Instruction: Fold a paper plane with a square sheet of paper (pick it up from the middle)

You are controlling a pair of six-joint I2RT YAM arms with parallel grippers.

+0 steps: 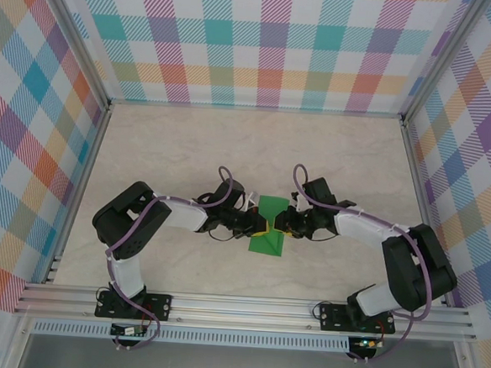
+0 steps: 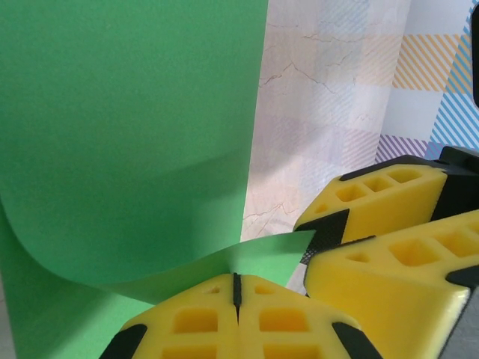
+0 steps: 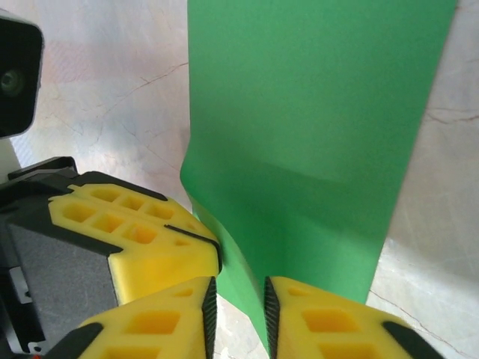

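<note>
The paper (image 1: 270, 211) lay near the middle of the table (image 1: 189, 146), between your two arms, part of it flat and one side lifted into a soft curl. Your left gripper (image 2: 236, 284) was pressed together, and it looked to be pinching the paper's near edge, since the sheet rose from its tips in a smooth bend. Your right gripper (image 3: 239, 299) stood just beside the left one. Its jaws were a narrow gap apart with the paper's edge running between them, and I could not see either pad pressing on the sheet.

You should have judged this sheet as very light and limp. It bent under its own weight and would carry no load along its length. It was likely to slip out of a loose pinch, and the smooth face gave the pads little to bite on. It would also keep any dent you put in it, so a stray squeeze away from a fold line would have spoiled the crease.

The best hold was right at the edge, with the pads flat on both faces. Your two pinches needed to sit close together so the span between them did not sag or twist.
</note>
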